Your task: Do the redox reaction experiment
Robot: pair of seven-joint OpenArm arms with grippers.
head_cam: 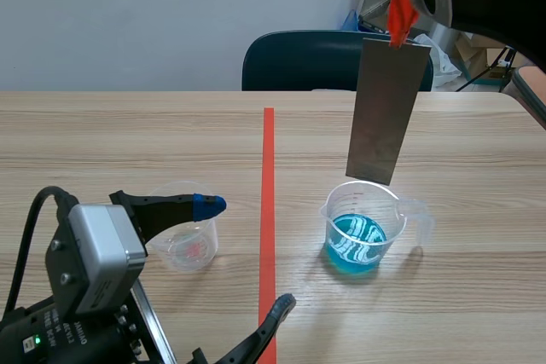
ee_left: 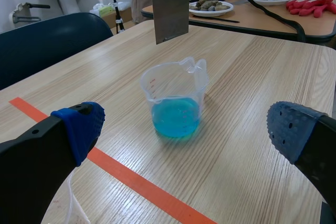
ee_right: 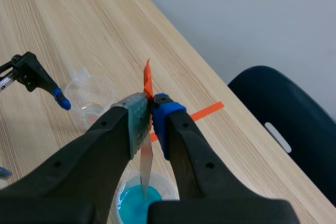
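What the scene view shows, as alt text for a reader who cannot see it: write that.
The right gripper holds a grey metal strip above a clear beaker of blue liquid on a wooden table. Across an orange-red tape line, the open left gripper sits beside a second clear beaker.

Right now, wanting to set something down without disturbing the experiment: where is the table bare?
Bare: the far table behind both beakers, either side of the tape line, and the stretch right of the blue-liquid beaker. Crowded: the open left tool sits by the other beaker; the metal strip in the right tool hangs over the blue-liquid one.
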